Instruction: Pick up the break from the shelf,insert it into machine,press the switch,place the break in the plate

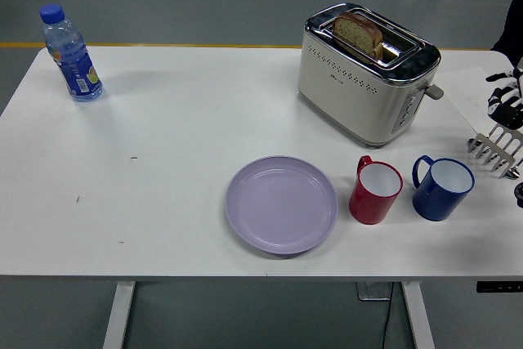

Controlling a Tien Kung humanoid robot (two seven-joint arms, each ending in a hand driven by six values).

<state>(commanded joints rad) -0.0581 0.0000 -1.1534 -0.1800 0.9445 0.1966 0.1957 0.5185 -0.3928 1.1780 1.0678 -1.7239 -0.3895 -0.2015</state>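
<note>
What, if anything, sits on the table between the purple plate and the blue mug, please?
In the head view, a red mug stands between the purple plate and the blue mug, apart from both, its handle turned toward the toaster.
</note>
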